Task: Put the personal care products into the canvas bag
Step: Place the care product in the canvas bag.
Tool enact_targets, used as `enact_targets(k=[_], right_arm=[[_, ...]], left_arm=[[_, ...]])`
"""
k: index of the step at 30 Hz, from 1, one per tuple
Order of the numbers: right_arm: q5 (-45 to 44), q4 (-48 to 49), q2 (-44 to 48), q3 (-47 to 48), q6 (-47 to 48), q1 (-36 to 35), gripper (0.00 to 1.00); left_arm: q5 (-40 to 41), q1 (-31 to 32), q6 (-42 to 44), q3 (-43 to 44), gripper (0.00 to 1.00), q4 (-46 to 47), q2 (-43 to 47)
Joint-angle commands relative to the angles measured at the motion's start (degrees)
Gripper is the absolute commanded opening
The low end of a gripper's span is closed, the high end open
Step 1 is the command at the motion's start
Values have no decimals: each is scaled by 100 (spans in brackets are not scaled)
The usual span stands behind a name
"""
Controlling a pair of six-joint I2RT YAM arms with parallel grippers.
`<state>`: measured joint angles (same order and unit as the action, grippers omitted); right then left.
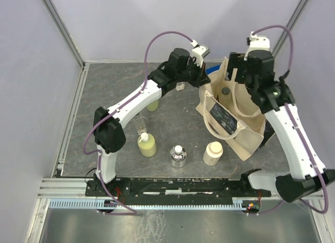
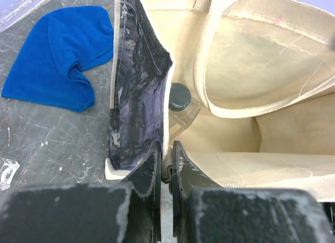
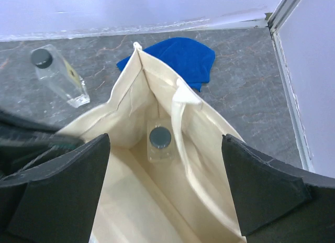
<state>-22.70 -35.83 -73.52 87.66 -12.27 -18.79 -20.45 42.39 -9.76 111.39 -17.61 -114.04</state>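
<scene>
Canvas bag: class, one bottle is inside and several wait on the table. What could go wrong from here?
1. The left gripper pinches only a thin edge of the canvas bag; if the cloth slips, the mouth may fold shut over the black-capped bottle.
2. A strap handle hangs into the opening beneath the open right gripper and could snag a finger.
3. The beige jar stands close to the bag and might get knocked.

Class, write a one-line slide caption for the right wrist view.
Open right claw above the canvas bag: black-capped bottle inside, second bottle and blue cloth outside.
</scene>
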Motion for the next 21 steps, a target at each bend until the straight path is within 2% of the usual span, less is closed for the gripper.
enact_targets(k=[1,5,9,15,21], right_arm=[[419,-1852,425,872,-437,-75,94],[1067,-2865,553,1041,-815,-277,88],[1334,-3279,723,959,-1092,-852,84],[1220,-3791,725,960,-1386,-2042,79],[528,-4210,552,329,-1908,-3275,81]], left_arm=[[139,-20,105,501,3,-168,-100],[273,-21,212,684,3,-365,-189],[253,-29,199,758,3,-403,-285],[199,-34,165,938,3,-498,-431],[284,-38,258,1026,3,-624,-477]])
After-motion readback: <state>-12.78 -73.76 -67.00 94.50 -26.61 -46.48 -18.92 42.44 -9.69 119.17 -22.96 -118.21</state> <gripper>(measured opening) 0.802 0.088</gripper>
